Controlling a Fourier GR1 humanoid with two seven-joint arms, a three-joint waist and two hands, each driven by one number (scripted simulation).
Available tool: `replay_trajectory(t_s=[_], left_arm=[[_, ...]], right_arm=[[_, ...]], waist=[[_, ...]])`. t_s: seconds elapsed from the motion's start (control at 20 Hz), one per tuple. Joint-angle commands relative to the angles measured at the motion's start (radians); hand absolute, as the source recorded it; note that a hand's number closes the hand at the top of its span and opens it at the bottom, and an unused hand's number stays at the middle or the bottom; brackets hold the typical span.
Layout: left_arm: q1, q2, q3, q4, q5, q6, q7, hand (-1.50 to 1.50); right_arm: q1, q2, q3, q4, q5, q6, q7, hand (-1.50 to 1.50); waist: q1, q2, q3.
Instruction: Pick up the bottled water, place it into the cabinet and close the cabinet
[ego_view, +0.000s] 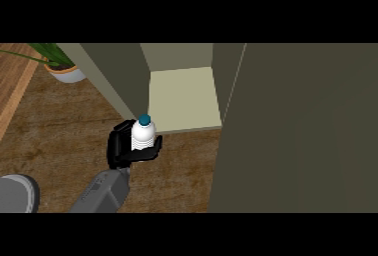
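- Bottle (143, 132): white body, teal cap, upright. It stands just in front of the cabinet (125, 75) opening, near the front left corner of the shelf (184, 97), cap level with the shelf's front edge as seen from above.
- Hand (127, 149): black, fingers and thumb curled round the bottle's lower body from the left and near side; clamped on it. Grey forearm runs down to the lower edge of the view. Which arm this is cannot be read from the view alone; it comes in left of centre.
- Whether the bottle's base touches anything cannot be told; the hand hides it.
- Shelf: pale, bare, open at the front. Front edge runs slightly uphill to the right. The opening is bounded left by the cabinet's side wall, right by the open door (295, 130).
- Door: large olive panel, filling the right part of the view, its edge just right of the shelf.
- Open room: brown floor lies free left of and below the hand.
- Grey rounded object (16, 192) at the lower left edge; unidentified.
- Potted plant (63, 67) at the floor's far left, well apart from the bottle.
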Motion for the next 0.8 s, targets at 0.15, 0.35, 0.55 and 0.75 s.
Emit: replay_trajectory(t_s=[0.15, 0.35, 0.55, 0.75], left_arm=[[-0.289, -0.067, -0.051, 0.033, -0.052, 0.136, 0.150, 1.50], [-0.269, -0.065, -0.055, 0.043, -0.056, 0.193, 0.138, 1.50], [-0.271, -0.070, -0.062, 0.029, -0.053, 0.247, 0.153, 1.50], [-0.259, -0.035, -0.045, 0.038, -0.035, 0.230, 0.138, 1.50]], right_arm=[[-0.002, -0.024, -0.047, 0.022, -0.081, 0.048, -0.012, -1.50], [-0.006, -0.052, -0.084, 0.039, -0.125, 0.072, -0.004, -1.50], [-0.009, -0.054, -0.094, 0.050, -0.142, 0.075, -0.002, -1.50], [-0.015, -0.048, -0.109, 0.075, -0.156, 0.094, -0.030, -1.50]], waist=[[-0.055, 0.022, -0.013], [-0.074, 0.028, -0.014], [-0.077, 0.028, -0.014], [-0.082, 0.036, -0.015]])
